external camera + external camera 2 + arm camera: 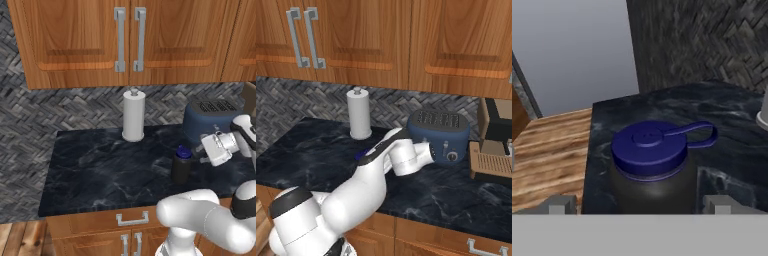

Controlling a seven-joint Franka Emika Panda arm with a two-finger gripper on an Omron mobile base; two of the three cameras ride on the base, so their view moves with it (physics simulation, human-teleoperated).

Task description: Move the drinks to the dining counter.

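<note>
Your jaws stand wide apart just short of the squat black bottle (pixel 649 170) with its blue cap, seemingly not touching; it stands on the marbled table (pixel 100 165).

Bottle (pixel 181 167) stands upright on the table (pixel 100 170), toward its front right part. Paper towel roll (pixel 133 115) stands upright at the back of the table against the wall, behind and left of the bottle, well apart from it. Toaster (pixel 210 120) sits behind and right of the bottle, near it. Coffee machine (pixel 496 142) is just right of the toaster. Cabinets (pixel 125 40) hang above the table. Gripper (pixel 639 205) is just right of the bottle, jaws pointing at it, apart from it.
</note>
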